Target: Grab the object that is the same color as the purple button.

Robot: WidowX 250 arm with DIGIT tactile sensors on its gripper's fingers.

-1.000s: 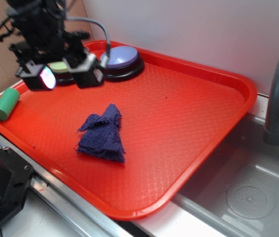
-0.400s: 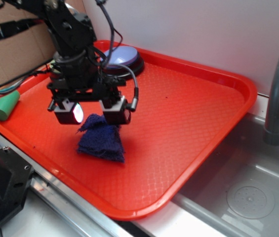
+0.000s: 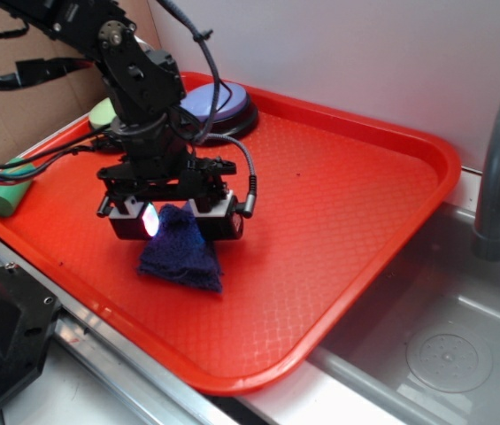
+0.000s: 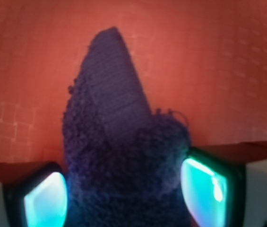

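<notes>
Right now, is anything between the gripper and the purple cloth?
Nothing visible. The gripper is down over the purple cloth, its open fingers on either side of it. The green cylinder and purple button sit well away.

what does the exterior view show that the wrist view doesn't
Only the exterior view shows the purple button, the light green button partly hidden behind the arm, the green cylinder at the tray's left edge, the grey sink and the robot arm itself. Only the wrist view shows the lit teal pads close up, one on each side of the cloth's fuzzy nap. Both show the dark purple cloth lying on the red tray, with the gripper open around its upper end.
</notes>
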